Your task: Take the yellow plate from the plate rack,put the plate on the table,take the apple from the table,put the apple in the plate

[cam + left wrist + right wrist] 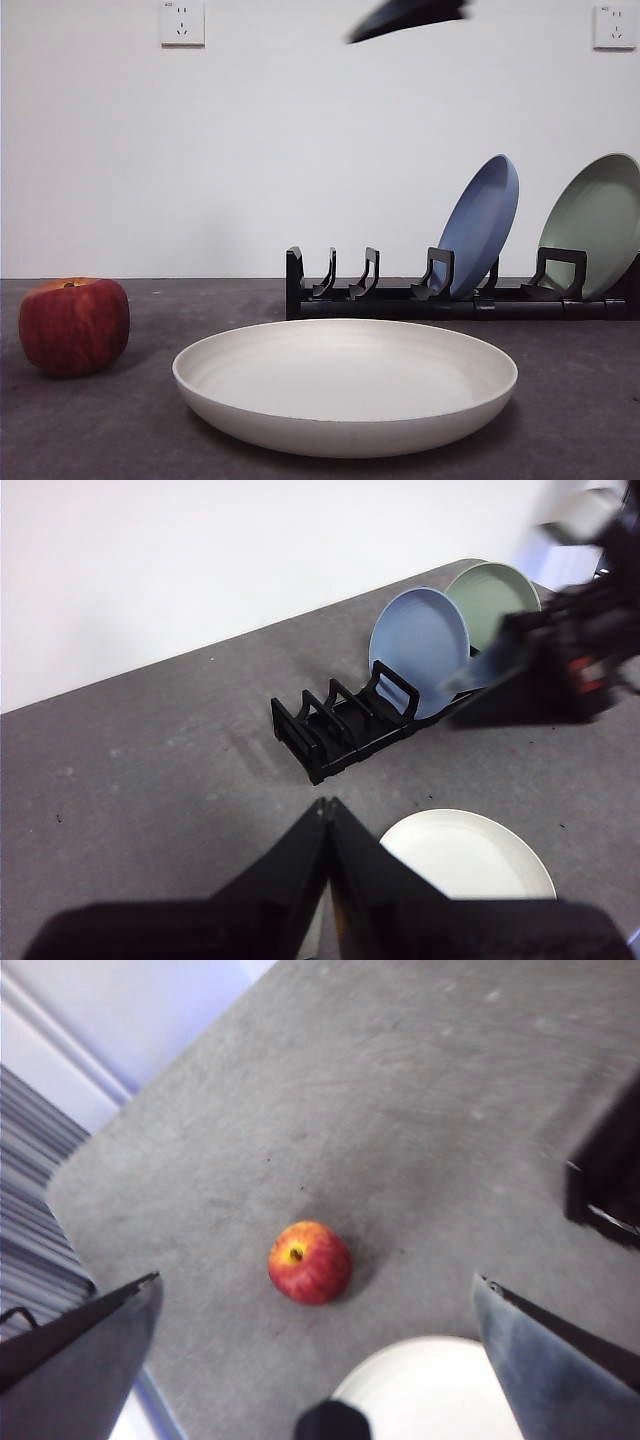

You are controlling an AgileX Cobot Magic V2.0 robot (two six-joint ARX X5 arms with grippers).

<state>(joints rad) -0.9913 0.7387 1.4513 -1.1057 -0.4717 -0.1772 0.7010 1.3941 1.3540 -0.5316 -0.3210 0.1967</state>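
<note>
We are looking at the yellow plate (345, 385), and it is lying flat on the bench (560, 440), out of the plate rack (400, 298). The blue plate (478, 226) and the pale green plate (596, 224) are leaning in the rack behind it. The apple (74, 326) is sitting on the bench, off to one side of the yellow plate and not touching it.

Our right tool (315, 1290) is moving up high, off to the right of the apple, with its two jaws spread wide. It is holding nothing. Our left tool (327, 815) is waiting up high with its jaws pressed together, and it is empty too. The dark tip at the top of the front view is one of our arms, but we are not able to tell which.

We are thinking the plate part is done and the apple is next.

The apple looks round, hard and smooth. We are guessing it is a bit heavy for its size, and it may roll or slip out if we squeeze it off-center. So we are planning to come straight down and pinch it across its fat middle, one jaw on each side, with the stem hollow pointing up between them. We are not wanting to squeeze too hard, because apples bruise.
</note>
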